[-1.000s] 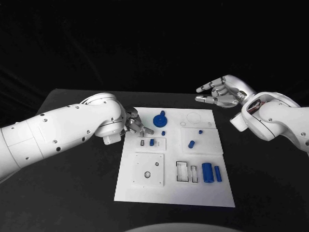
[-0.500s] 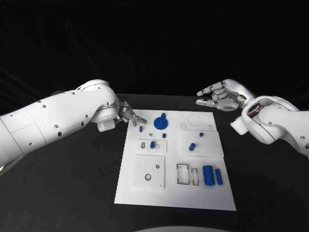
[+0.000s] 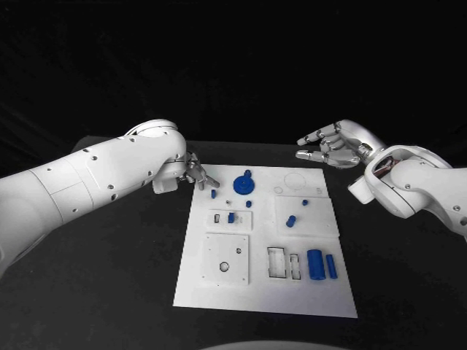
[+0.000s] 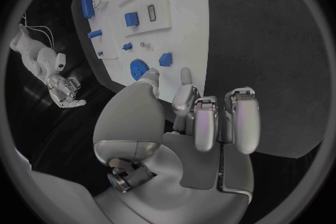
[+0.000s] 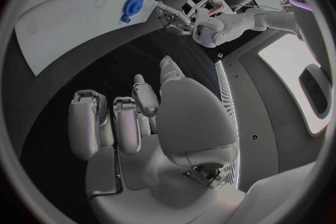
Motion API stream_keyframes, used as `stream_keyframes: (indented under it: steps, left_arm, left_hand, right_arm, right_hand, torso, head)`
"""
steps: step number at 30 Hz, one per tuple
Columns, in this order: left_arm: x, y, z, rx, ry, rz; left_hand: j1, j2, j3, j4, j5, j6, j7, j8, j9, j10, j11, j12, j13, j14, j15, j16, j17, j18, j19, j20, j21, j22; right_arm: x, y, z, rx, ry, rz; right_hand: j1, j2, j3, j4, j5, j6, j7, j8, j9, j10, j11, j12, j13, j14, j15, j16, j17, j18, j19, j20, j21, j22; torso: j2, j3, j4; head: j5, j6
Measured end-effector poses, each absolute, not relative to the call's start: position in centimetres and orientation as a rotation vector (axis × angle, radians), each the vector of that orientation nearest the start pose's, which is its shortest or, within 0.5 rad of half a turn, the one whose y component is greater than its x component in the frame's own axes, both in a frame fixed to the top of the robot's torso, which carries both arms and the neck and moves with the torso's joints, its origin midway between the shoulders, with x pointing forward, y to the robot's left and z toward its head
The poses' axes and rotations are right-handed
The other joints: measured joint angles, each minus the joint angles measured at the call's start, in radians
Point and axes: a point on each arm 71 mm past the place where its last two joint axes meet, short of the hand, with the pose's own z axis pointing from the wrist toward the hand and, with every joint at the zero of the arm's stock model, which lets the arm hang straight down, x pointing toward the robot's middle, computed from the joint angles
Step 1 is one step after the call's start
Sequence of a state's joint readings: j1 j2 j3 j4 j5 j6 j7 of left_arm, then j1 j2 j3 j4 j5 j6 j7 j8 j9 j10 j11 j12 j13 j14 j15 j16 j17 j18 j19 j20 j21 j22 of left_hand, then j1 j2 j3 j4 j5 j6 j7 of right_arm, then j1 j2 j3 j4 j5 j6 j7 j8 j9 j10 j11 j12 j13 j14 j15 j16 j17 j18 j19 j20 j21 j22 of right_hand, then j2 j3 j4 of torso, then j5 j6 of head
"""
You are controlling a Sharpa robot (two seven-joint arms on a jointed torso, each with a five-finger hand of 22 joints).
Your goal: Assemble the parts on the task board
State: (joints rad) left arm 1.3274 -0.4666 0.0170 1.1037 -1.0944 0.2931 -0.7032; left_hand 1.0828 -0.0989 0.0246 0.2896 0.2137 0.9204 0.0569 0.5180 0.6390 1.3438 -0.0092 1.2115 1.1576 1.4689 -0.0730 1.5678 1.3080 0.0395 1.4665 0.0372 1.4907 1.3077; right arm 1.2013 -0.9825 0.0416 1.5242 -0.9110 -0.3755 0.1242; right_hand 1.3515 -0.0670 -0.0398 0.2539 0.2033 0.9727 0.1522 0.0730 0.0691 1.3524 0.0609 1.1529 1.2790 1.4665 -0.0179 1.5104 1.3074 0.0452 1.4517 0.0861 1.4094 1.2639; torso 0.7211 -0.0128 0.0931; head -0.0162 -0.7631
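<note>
The white task board point(image 3: 263, 292) lies in the middle of the black table. On its far part a blue gear point(image 3: 242, 182) rests, with a small blue piece point(image 3: 214, 195) beside it. More small blue parts point(image 3: 290, 220) sit mid-board, and two blue cylinders point(image 3: 319, 263) lie near the right edge. My left hand point(image 3: 197, 175) hovers at the board's far left corner, fingers apart and holding nothing; in the left wrist view its fingertips point(image 4: 185, 75) are just short of the gear point(image 4: 138, 70). My right hand point(image 3: 333, 144) hangs beyond the far right corner, fingers loosely curled and empty.
Rectangular slots point(image 3: 283, 261) and a square plate with holes point(image 3: 225, 259) mark the board's near half. Bare black table point(image 3: 107, 277) runs along both sides of the board. The right wrist view shows the board's far edge point(image 5: 63, 17) and my left hand point(image 5: 175, 17) across it.
My left hand has pulled back from over the board to its far left corner, uncovering the small blue piece beside the gear. The right hand has barely moved.
</note>
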Motion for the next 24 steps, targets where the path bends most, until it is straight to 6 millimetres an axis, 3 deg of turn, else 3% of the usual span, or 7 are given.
stream_keyframes:
  steps: [15, 24]
  left_arm:
    - [56.4, 14.6, -17.4, -0.152, 2.34, -0.167]
    - [56.3, 14.1, -17.5, -0.131, 2.354, -0.181]
  left_hand:
    - [0.019, 0.019, -0.01, -0.005, 0.0, 0.011, -0.004, 0.008, 0.0, 0.007, -0.007, 0.005, 0.003, 0.0, 0.0, 0.0, 0.0, 0.0, 0.0, 0.0, 0.004, 0.0]
    - [0.042, 0.042, -0.011, -0.006, 0.0, 0.011, -0.004, 0.016, -0.001, 0.007, -0.007, 0.005, 0.003, 0.0, 0.0, 0.0, 0.0, 0.0, 0.0, 0.0, 0.004, 0.0]
  right_arm:
    - [49.4, -27.0, -14.6, 0.345, 1.541, 0.946]
    - [49.4, -26.9, -14.7, 0.345, 1.543, 0.947]
  right_hand:
    - [0.0, 0.0, 0.0, 0.0, 0.0, 0.0, 0.0, 0.0, 0.0, 0.0, 0.0, 0.0, 0.0, 0.0, 0.0, 0.0, 0.0, 0.0, 0.0, 0.0, 0.0, 0.0]
    - [0.0, 0.0, 0.0, 0.0, 0.0, 0.0, 0.0, 0.0, 0.0, 0.0, 0.0, 0.0, 0.0, 0.0, 0.0, 0.0, 0.001, 0.0, 0.0, 0.0, 0.0, 0.0]
  torso:
    - [0.001, 0.0009, -0.0001]
    - [0.001, 0.0003, -0.0001]
  head:
    - [0.002, -0.002]
    - [0.001, -0.003]
